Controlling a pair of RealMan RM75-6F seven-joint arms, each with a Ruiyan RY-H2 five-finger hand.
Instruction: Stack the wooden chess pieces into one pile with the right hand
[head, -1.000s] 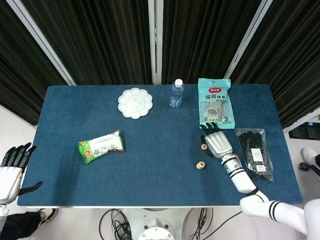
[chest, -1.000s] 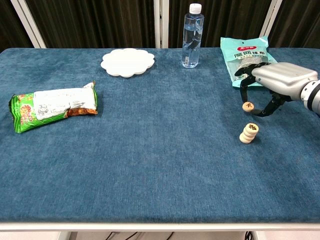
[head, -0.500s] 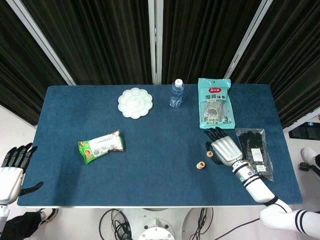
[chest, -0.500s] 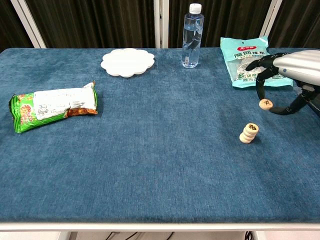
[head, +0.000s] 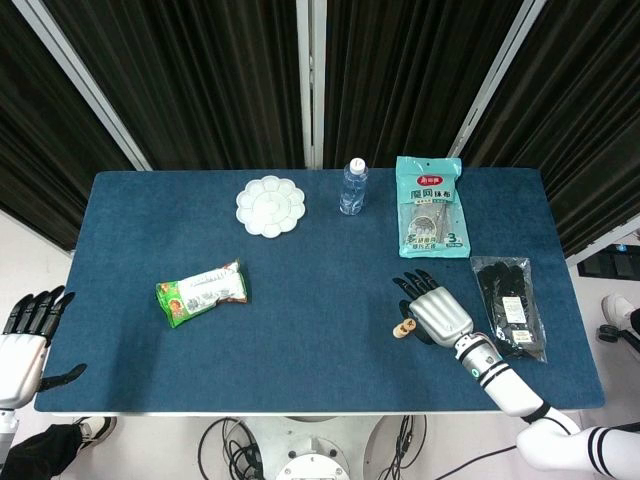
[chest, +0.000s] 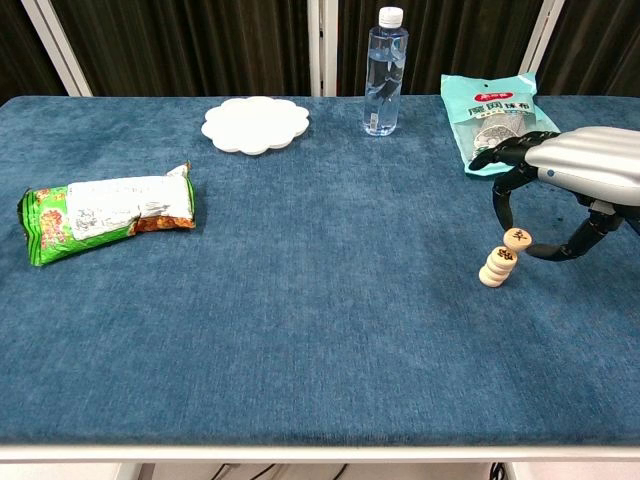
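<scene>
**Piece carried over the pile, not yet seated**

Since the earlier frames the right hand has swung from beside the green pouch toward the pile, carrying a wooden chess piece. That piece is pinched between thumb and a fingertip, just above and slightly right of the pile's top, which itself leans a little. Left hand hangs off the tabletop edge, fingers spread, holding nothing.

To place well, I judge: shift slightly left until centred, level the piece, lower to contact, then release gently, lifting straight up so the pile isn't nudged.
</scene>
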